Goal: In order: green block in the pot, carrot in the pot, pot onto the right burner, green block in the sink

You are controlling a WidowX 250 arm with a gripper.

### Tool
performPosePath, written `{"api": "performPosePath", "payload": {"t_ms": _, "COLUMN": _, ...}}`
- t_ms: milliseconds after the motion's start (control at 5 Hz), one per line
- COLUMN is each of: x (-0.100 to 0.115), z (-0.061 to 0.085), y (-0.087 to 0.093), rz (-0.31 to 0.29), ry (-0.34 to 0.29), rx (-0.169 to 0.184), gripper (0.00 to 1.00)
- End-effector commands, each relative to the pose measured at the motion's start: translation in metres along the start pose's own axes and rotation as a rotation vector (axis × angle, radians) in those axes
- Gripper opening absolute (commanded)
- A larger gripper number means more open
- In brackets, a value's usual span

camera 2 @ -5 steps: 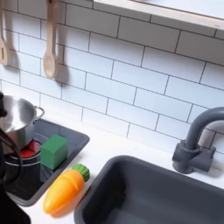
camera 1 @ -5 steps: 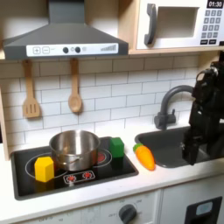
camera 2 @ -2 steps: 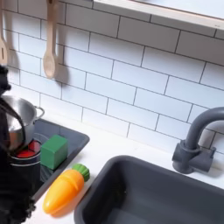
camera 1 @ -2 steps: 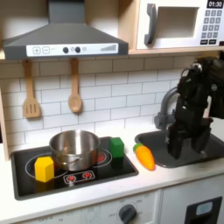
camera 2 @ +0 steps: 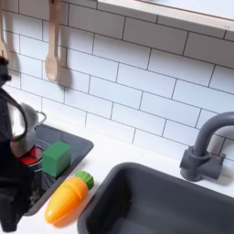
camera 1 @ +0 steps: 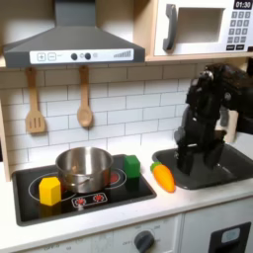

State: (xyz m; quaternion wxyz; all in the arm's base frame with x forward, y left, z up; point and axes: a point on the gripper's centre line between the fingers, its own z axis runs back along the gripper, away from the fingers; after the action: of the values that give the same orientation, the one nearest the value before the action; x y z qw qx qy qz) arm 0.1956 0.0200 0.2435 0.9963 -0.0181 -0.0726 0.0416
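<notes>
My tool point(camera 1: 188, 161) hung in front of the counter, grip open | green block point(camera 1: 131, 165) beside pot point(camera 1: 83, 168), not yet inside | carrot point(camera 1: 162, 176) lay on tabletop point(camera 1: 119, 212).

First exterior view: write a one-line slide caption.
Robot arm's claw hovers in front of the counter; green block waits by the pot.

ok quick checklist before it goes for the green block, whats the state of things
1. green block free and uncovered on the cooktop beside the pot: ok
2. pot empty, ready to take it: ok
3. carrot lying clear of the block, on the counter: ok
4. gripper above the block: not ok, it hangs in front of the counter
5. gripper open: ok
6. yellow block out of the path: ok
</notes>
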Motion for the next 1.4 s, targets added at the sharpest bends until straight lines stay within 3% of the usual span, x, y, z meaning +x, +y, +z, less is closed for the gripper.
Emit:
{"api": "performPosePath", "payload": {"t_ms": 0, "x": 0.028, "z": -0.006, "y": 0.01, "rz": 0.002, "ry": -0.023, "rx": 0.001, "gripper": 1.0}}
{"api": "performPosePath", "payload": {"t_ms": 400, "x": 0.051, "z": -0.013, "y": 0.011, "rz": -0.007, "ry": -0.019, "rx": -0.012, "gripper": 1.0}}
{"api": "performPosePath", "payload": {"t_ms": 1200, "x": 0.097, "z": -0.026, "y": 0.018, "rz": -0.03, "ry": -0.046, "rx": 0.011, "gripper": 1.0}}
